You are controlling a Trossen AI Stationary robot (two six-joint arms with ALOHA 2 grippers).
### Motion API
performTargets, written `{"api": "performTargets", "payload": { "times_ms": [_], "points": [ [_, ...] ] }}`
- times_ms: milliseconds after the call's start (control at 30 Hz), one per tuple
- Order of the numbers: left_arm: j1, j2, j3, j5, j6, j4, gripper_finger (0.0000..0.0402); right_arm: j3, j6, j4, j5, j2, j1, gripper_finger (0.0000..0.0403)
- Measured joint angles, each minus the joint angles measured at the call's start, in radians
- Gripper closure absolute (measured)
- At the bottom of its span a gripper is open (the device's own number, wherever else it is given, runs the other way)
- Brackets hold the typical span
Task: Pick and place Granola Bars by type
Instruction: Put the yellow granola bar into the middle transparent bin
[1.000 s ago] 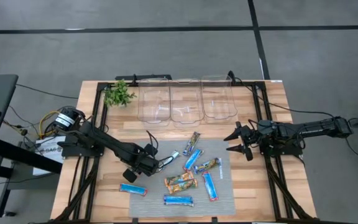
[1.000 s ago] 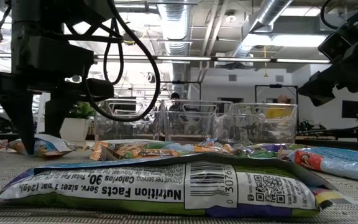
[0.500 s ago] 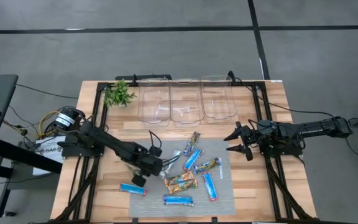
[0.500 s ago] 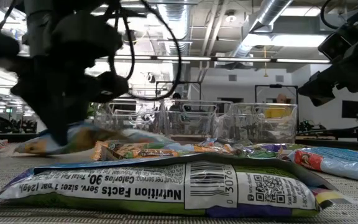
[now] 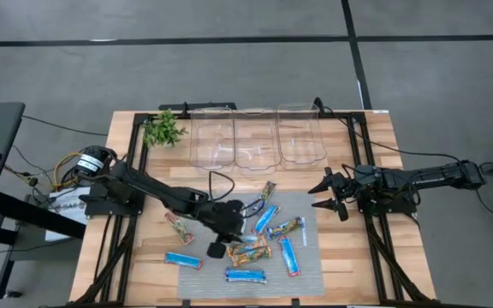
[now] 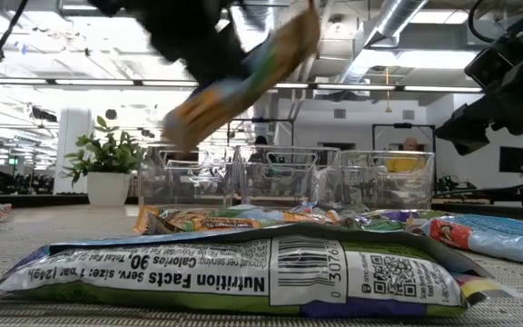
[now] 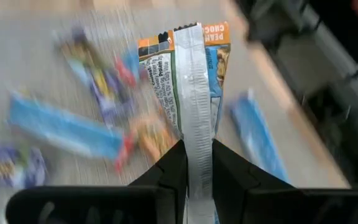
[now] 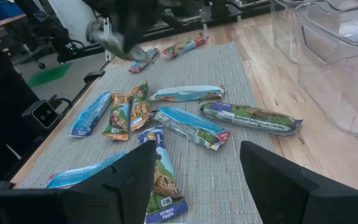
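With the left gripper (image 7: pixel 197 163) pinching one granola bar (image 7: pixel 192 93) lifted clear above the mat (image 5: pixel 306 265), we carry it level to what appears to be its matching clear bin (image 5: pixel 213 141), while the right gripper (image 5: pixel 326 194) waits spread at the mat's edge.

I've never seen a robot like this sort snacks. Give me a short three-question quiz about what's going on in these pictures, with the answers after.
1. True or false: the left hand is shut on a granola bar.
2. Which describes the right hand? A) holding a bar B) open and holding nothing, at the right edge of the mat C) inside a bin
3. Fill in: the three clear bins hold ____ bars.

Key: 1 true; it holds the bar around its middle, lifted above the woven mat. 2 B. 3 no; all three look empty, and the small green plant stands beside them.
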Motion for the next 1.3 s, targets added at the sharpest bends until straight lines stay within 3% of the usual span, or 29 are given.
{"api": "performTargets", "payload": {
  "times_ms": [267,500,800,1300],
  "points": [
    [0.088,0.0,0.125,0.036,-0.077,0.151,0.0351,0.0,0.0,0.0,0.0,0.0,0.0,0.0177],
    [0.136,-0.002,0.226,0.054,-0.094,0.165,0.0351,0.0,0.0,0.0,0.0,0.0,0.0,0.0177],
    [0.206,-0.002,0.241,-0.057,-0.088,0.16,0.0351,0.0,0.0,0.0,0.0,0.0,0.0,0.0177],
    [0.597,0.003,0.241,-0.084,-0.037,0.148,0.0351,0.0,0.0,0.0,0.0,0.0,0.0,0.0177]
  ]
}}
